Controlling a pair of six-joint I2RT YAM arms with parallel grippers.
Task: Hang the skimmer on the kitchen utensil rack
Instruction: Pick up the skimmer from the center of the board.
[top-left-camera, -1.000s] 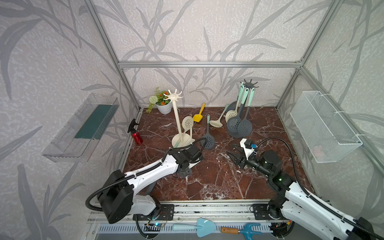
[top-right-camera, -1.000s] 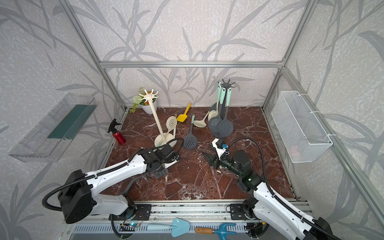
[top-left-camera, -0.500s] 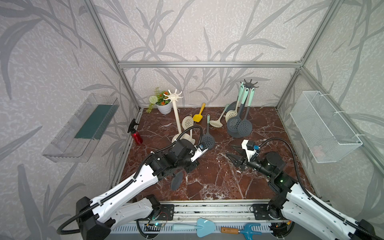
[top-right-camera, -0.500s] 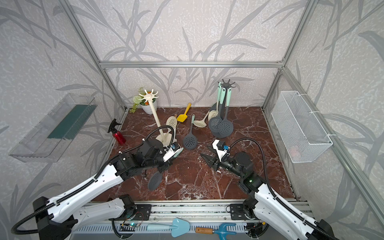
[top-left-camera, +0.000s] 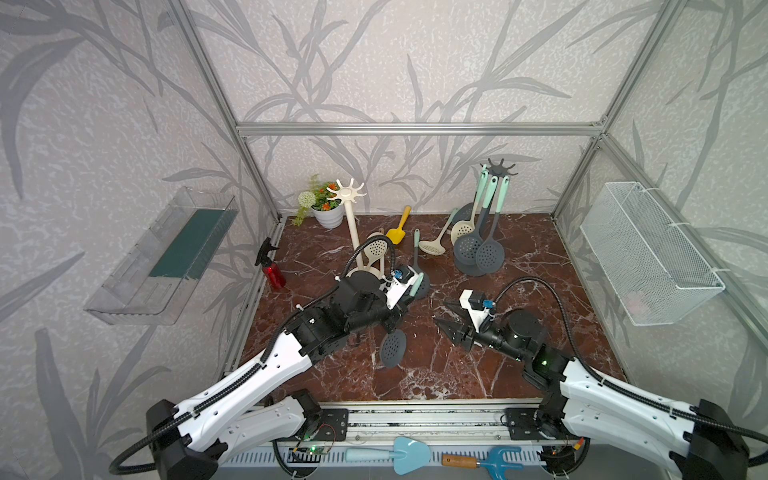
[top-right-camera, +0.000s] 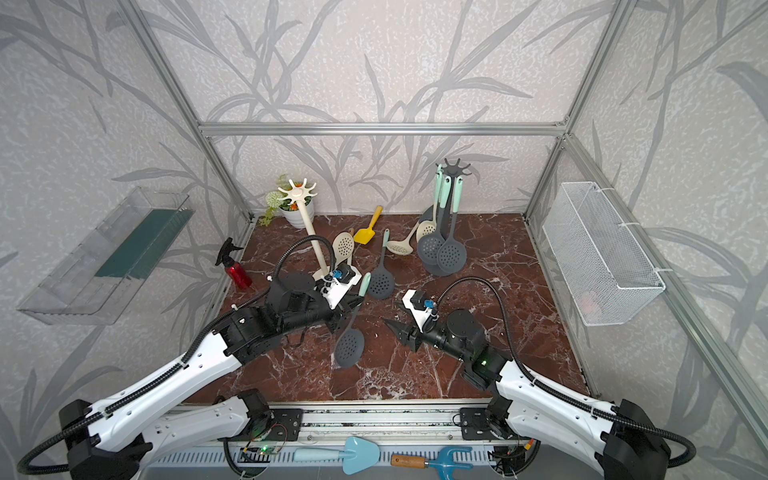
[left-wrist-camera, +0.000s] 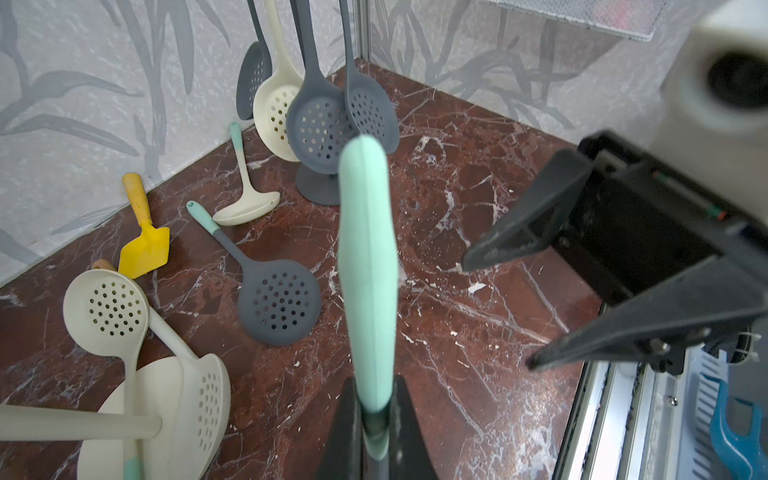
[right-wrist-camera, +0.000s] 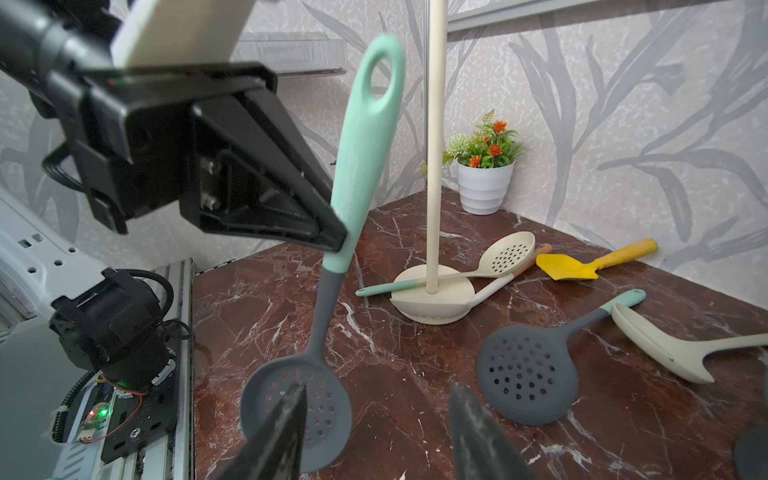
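Left hand grips skimmer handle; head dangles below, apparently airborne.

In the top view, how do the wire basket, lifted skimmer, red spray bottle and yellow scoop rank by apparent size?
1. wire basket
2. lifted skimmer, raised nearer the camera
3. red spray bottle and yellow scoop: about alike

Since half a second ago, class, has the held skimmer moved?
Yes. The skimmer, in the left gripper, has shifted away from the red spray bottle, toward the right gripper.
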